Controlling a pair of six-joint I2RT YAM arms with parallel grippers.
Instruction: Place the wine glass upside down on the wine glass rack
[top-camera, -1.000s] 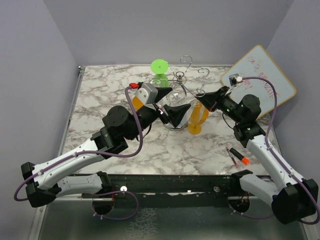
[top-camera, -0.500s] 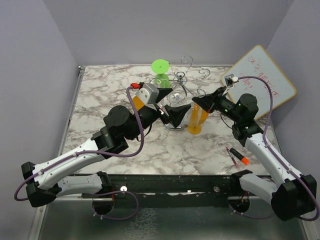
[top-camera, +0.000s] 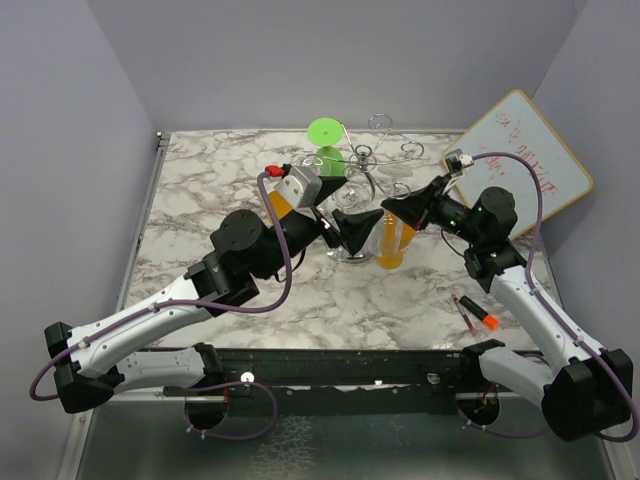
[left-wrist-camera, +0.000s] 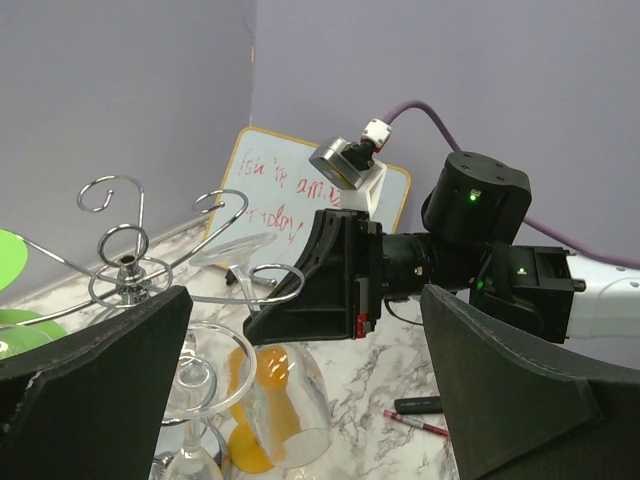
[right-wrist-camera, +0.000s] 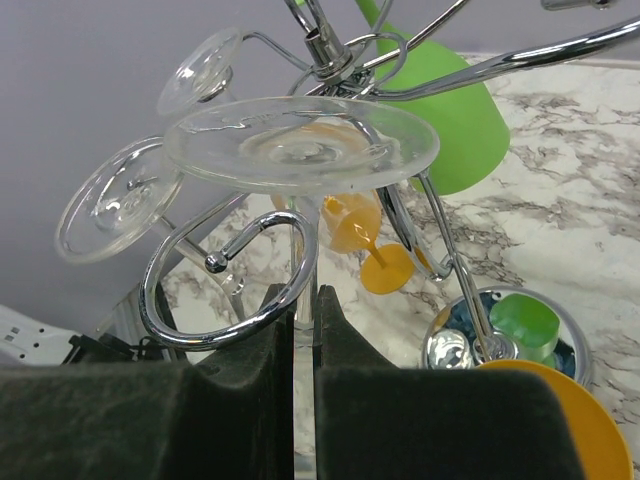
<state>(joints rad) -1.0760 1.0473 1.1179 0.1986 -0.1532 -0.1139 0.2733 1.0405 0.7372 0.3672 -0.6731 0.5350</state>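
a: fig. a: where is the wine glass, and how does it handle?
b: inverted, its stem clenched in the right gripper, foot just above a curled hook of the wine glass rack; probably light, rigid, slick and brittle, so the stem is the hold
a: room to move?
b: tight; hanging clear glasses and a green glass crowd the arms; the left gripper gapes, holding nothing

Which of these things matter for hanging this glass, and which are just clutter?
Job:
clear wine glass, stem gripped in the right hand
wine glass rack

Not part of it:
green wine glass
orange wine glass
whiteboard
marker
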